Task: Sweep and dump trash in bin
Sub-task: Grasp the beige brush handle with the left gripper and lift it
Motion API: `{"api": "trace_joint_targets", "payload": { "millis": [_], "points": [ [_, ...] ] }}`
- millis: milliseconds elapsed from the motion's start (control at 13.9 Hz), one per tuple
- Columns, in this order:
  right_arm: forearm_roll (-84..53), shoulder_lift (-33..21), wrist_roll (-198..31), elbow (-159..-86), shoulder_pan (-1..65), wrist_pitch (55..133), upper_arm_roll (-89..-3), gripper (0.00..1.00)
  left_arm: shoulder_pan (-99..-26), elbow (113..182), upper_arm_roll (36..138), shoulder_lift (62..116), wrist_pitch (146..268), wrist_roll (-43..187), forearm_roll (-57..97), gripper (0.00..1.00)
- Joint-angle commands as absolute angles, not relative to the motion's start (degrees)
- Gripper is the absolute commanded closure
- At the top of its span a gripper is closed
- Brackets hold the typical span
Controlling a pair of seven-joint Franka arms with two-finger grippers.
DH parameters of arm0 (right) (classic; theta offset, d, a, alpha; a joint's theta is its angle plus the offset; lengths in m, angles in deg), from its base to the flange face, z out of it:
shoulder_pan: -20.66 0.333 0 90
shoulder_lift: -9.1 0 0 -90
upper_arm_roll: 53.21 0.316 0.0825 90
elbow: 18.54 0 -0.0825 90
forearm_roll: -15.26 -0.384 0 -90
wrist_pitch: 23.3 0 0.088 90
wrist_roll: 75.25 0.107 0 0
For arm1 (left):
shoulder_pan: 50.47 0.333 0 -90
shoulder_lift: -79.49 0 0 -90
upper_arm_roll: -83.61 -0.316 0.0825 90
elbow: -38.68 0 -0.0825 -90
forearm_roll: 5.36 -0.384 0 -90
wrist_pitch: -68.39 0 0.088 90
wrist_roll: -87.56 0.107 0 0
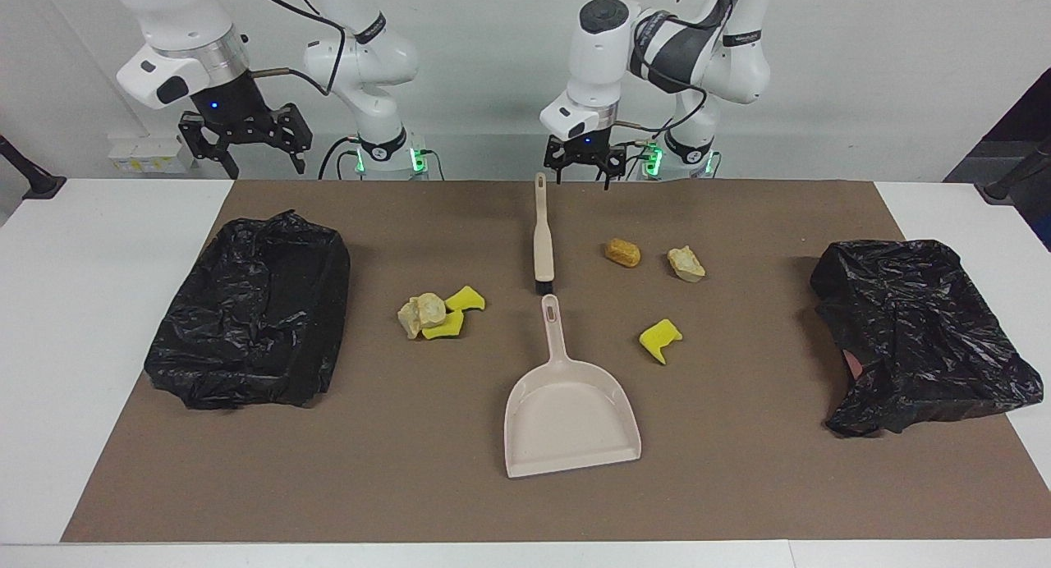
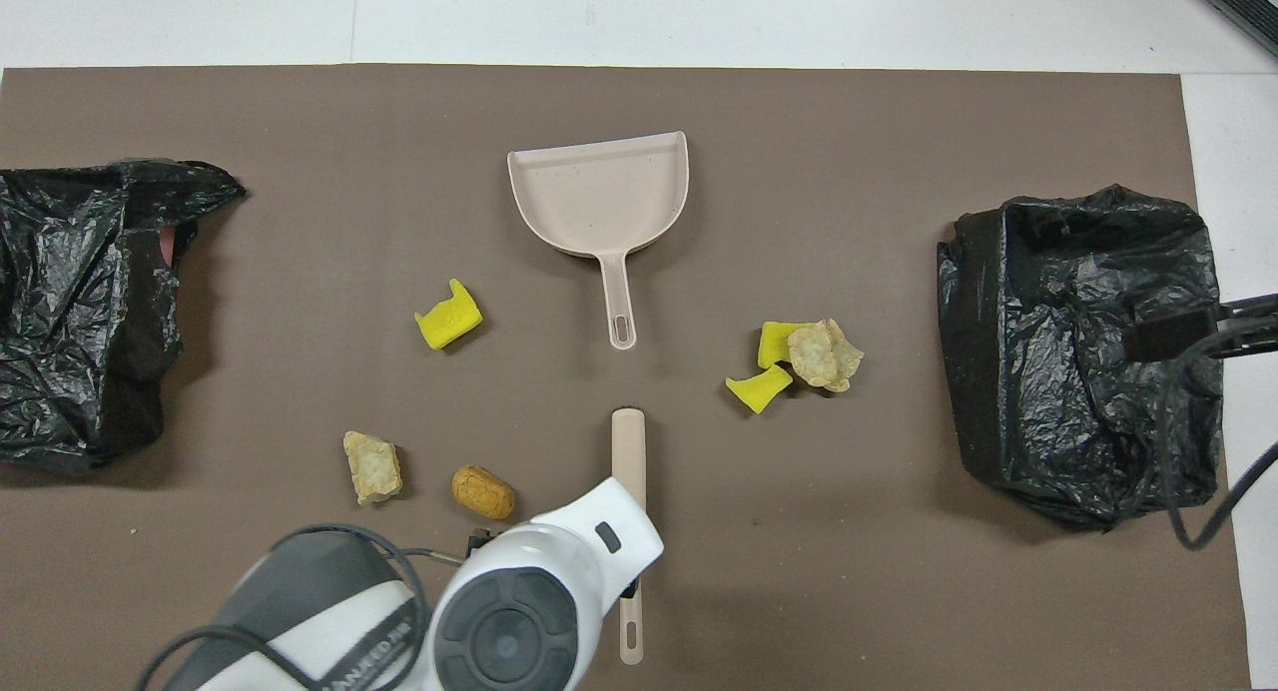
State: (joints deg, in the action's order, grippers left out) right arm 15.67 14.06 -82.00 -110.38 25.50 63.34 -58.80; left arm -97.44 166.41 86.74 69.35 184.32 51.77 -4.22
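- White table under a brown mat; plain pale wall at the robots' end.
- Trash mid-mat: yellow sponge pieces with a beige foam lump, lone yellow piece, orange-brown lump, second foam lump.
- Brush and dustpan lie in line at mat centre.
- Black-bagged bins at both mat ends.
- Left gripper jaws wide, empty, over the brush handle's end.
- Right gripper jaws wide, empty, waiting high over the right-hand bin.
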Motion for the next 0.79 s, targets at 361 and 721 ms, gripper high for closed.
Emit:
{"api": "trace_joint_targets", "payload": {
  "millis": [361,721],
  "points": [
    [15.61,15.78,-82.72,-112.23,24.61,62.48,-58.31,0.0,-104.96,170.51,85.81,76.59,194.42,45.11,-4.65,0.0],
    [15.61,15.87,-82.72,-112.32,24.7,62.39,-58.31,0.0,-105.23,171.39,85.81,76.59,195.13,45.2,-4.13,0.02]
  ]
}}
